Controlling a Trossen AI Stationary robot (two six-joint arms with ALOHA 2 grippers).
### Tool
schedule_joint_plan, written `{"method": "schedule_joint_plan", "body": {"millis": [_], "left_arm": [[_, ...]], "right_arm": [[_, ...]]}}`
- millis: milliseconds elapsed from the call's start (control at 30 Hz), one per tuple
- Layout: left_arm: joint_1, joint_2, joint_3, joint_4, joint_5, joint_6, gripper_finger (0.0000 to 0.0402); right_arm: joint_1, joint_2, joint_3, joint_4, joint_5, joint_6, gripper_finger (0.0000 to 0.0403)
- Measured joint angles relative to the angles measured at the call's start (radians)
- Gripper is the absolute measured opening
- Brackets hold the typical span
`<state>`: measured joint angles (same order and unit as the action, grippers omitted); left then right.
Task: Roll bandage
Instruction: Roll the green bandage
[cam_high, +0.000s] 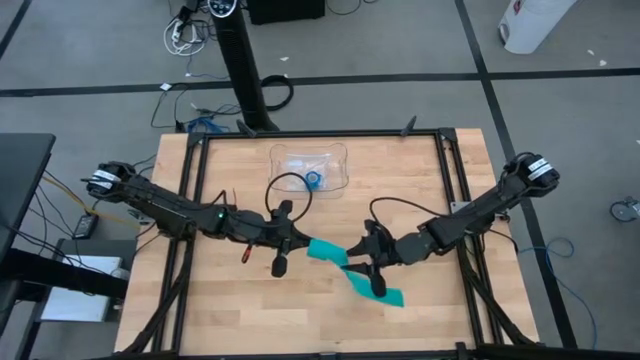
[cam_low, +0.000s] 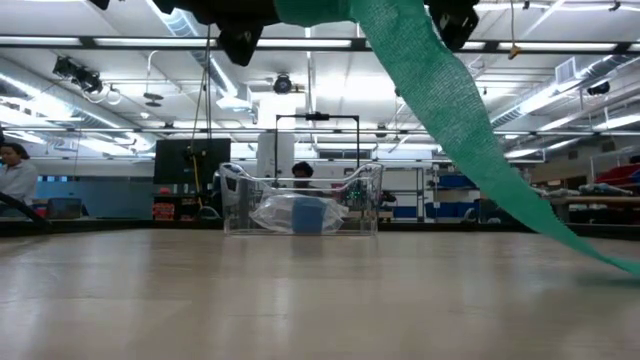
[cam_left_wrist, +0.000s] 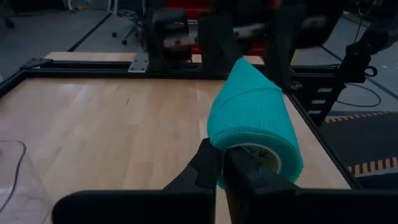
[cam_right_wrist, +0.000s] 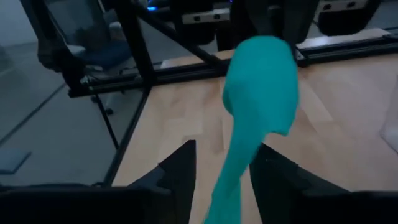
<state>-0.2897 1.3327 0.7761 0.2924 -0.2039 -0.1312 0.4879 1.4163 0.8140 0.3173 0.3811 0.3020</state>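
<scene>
While the teal-green soft fabric bandage (cam_high: 345, 264) hung in the air above the middle of the wooden table (cam_high: 230, 320), it was stretched between the two arms, and that span was what the coming turn seemed to depend on. The left gripper (cam_left_wrist: 221, 163) was clamped tight on the rolled end, its dark fingers pinching the wall of the stubby cylinder at its pale core, with the roll's axis pointing forward from the wrist, toward the right arm. From the roll the loose strip ran away to the robot's right and sloped down, its far end trailing to the tabletop past the right gripper (cam_right_wrist: 222, 163). That gripper's fingers stood apart on either side of the strip, which passed between them without being pinched. The left arm was therefore the nearer to the roll, the right one to the tail. A clear plastic tray (cam_high: 283, 160) lay well apart, at the table's far edge.
</scene>
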Motion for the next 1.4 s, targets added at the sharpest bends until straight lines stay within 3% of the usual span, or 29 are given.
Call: {"method": "schedule_joint_plan", "body": {"millis": [67,167,233,400,667,767,1033,1200,1400], "left_arm": [[0.000,0.000,0.000,0.002,0.000,0.004,0.0019],[0.000,0.000,0.000,0.000,-0.004,0.026,0.0019],[0.000,0.000,0.000,-0.008,-0.004,0.027,0.0019],[-0.012,0.000,0.000,-0.038,0.016,0.104,0.0019],[-0.086,0.000,0.000,-0.039,0.004,0.496,0.0019],[-0.119,0.000,0.000,-0.043,-0.018,0.578,0.0019],[-0.214,0.000,0.000,-0.032,-0.138,0.682,0.0019],[-0.247,0.000,0.000,0.016,-0.142,0.682,0.0019],[-0.256,0.001,0.000,0.126,-0.128,0.680,0.0019]], "right_arm": [[-0.009,0.027,0.000,0.016,-0.010,-0.007,0.0107],[-0.022,0.053,0.000,0.054,-0.056,-0.018,0.0034],[-0.026,0.044,0.000,0.055,-0.084,-0.033,0.0011],[-0.025,-0.058,0.000,-0.020,-0.091,-0.052,0.0002],[-0.081,-0.185,0.000,-0.142,-0.086,-0.056,0.0000],[-0.118,-0.234,0.000,-0.203,-0.086,-0.046,0.0000],[-0.225,-0.373,0.000,-0.374,-0.058,-0.048,0.0000],[-0.300,-0.405,0.000,-0.440,-0.045,-0.034,0.0000],[-0.354,-0.360,0.000,-0.449,-0.148,0.006,0.0000]]}}
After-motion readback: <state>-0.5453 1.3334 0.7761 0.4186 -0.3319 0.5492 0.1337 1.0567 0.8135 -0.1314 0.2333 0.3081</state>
